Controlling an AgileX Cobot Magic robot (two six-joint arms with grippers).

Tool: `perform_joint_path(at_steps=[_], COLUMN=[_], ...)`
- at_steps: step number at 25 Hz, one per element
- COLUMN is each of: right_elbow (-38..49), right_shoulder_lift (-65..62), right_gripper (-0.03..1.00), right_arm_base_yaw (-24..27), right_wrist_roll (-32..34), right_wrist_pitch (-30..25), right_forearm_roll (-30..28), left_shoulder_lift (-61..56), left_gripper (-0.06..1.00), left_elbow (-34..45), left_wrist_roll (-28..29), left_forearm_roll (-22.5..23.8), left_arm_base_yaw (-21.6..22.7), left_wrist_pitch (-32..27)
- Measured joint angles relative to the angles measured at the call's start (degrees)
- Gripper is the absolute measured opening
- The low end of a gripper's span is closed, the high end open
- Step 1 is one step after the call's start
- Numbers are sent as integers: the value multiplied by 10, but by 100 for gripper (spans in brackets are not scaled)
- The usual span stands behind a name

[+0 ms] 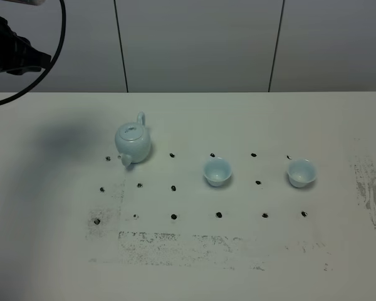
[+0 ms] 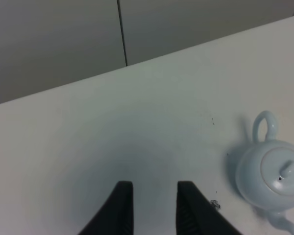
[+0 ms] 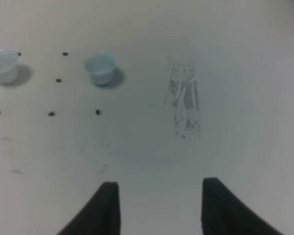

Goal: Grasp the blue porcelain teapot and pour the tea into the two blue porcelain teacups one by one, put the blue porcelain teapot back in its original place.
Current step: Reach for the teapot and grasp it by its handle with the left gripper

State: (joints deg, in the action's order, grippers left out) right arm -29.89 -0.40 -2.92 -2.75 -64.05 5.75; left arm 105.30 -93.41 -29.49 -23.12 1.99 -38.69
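Note:
The blue porcelain teapot [image 1: 133,141] stands upright on the white table, left of centre, lid on, spout toward the front and handle toward the wall. It also shows in the left wrist view [image 2: 272,171]. The two blue porcelain teacups stand upright to its right, one near the middle [image 1: 217,171] and one further right [image 1: 301,173]. Both show in the right wrist view [image 3: 100,67] [image 3: 4,65]. My left gripper [image 2: 154,208] is open and empty above bare table, away from the teapot. My right gripper [image 3: 161,208] is open and empty, well short of the cups.
Part of the left arm [image 1: 12,53] with a black cable loop hangs at the top left. Black dot marks [image 1: 173,188] form a grid on the table. Dark smudges lie along the front [image 1: 175,244] and the right edge [image 1: 373,194]. A grey panelled wall stands behind.

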Motion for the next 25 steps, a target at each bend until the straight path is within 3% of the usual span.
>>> perform_joint_path(at_steps=[7,15,19,22,25], right_elbow=[0,0,0,0,0], right_shoulder_lift=[0,0,0,0,0], right_gripper=[37,37,37,37,37], right_arm_base_yaw=[33,33,33,33,33], right_wrist_roll=[1,1,1,1,2], right_wrist_pitch=[0,0,0,0,0], right_forearm_roll=[1,2,2,2,2], left_shoulder_lift=[0,0,20,67,124], left_gripper=[25,27,28,29,31], left_elbow=[0,-1,-33,-96,-171], left_wrist_roll=[-11,-7,50,107,136], left_forearm_roll=[7,47,82,127,142], left_arm_base_yaw=[-11,-111,-150,-157,-157], left_wrist_pitch=[0,27,30,0,-38])
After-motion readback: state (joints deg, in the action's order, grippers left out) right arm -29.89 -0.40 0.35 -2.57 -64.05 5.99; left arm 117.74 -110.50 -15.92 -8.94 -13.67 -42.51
